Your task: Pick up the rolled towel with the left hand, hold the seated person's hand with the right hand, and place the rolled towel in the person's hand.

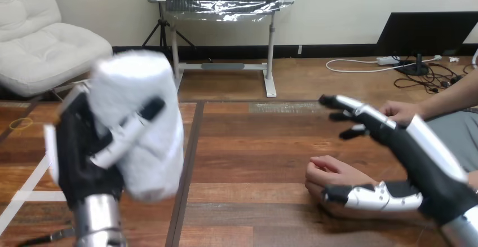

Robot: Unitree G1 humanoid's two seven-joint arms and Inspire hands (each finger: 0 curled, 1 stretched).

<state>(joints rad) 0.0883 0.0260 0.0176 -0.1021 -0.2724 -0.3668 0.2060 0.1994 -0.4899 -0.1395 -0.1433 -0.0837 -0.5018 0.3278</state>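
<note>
1. The left hand (84, 157) is clamped round the fluffy white rolled cloth towel (138, 123), held aloft.
2. The right hand (417, 162) is spread open; the person's hand (330, 173) lies curled on the table below it, ungripped.
3. Likely next: take the person's hand, then bring the towel across.

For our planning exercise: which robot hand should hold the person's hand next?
Right: the right hand is open above the person's nearer hand; the left hand grips the rolled towel.
</note>
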